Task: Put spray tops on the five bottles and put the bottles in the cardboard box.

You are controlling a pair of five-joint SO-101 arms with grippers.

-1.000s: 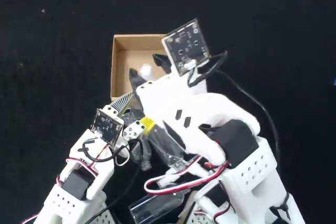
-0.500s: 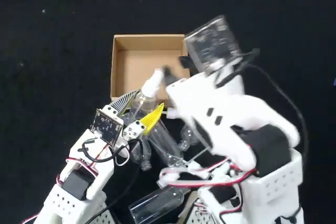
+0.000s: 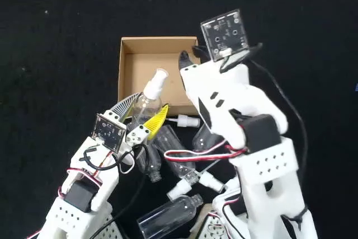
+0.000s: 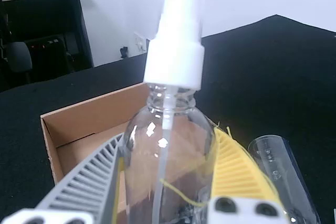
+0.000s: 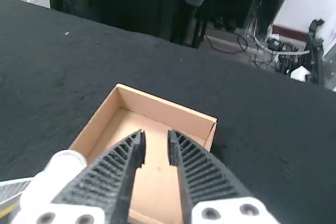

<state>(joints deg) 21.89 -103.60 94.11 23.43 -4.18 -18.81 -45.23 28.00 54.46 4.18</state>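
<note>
Over cardboard box [image 3: 156, 40]: right gripper [image 5: 156, 137] narrowly apart | box's near wall: left gripper [image 4: 169, 148] clamps capped bottle [image 4: 170, 114]

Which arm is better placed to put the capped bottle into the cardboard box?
Left. The left gripper grips the bottle, spray top on, at the cardboard box's near wall. The right gripper holds nothing.

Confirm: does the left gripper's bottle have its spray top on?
Yes, a white spray top sits on the clear bottle's neck.
</note>
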